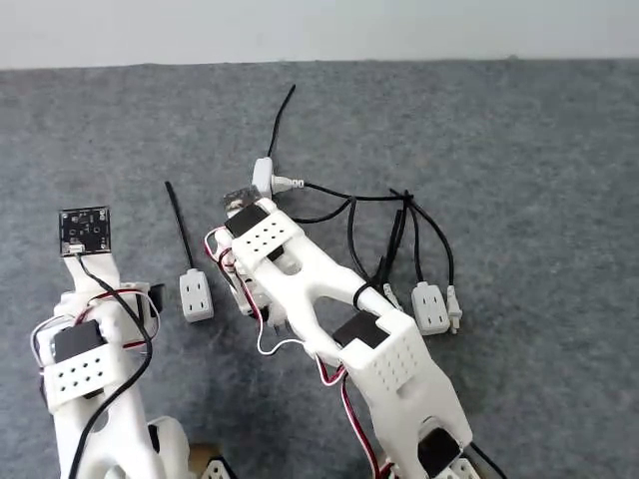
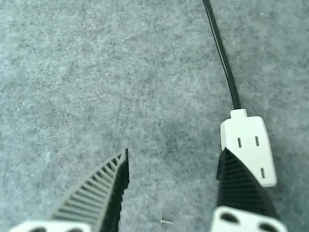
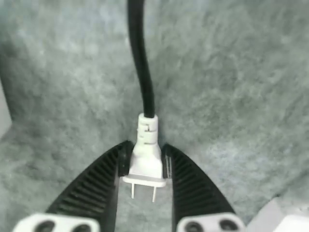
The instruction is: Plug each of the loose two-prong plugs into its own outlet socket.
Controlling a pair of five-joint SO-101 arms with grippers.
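My right claw: clamped on the sides of a white two-prong plug. The prongs point back toward my wrist, and the plug's black cord runs away from me across the surface.
My left claw: spread wide and holding nothing, with its tips low over the surface.
Outlet socket: white, lying flat with its slots up, outside my left claw's gap. One finger overlaps the socket's near end, and I cannot tell whether they touch.
Second outlet socket: to the right of my right arm, with a loose plug just beside it among tangled black cords.
Surface: grey and felt-like.
Room: a pale wall runs behind the far edge.
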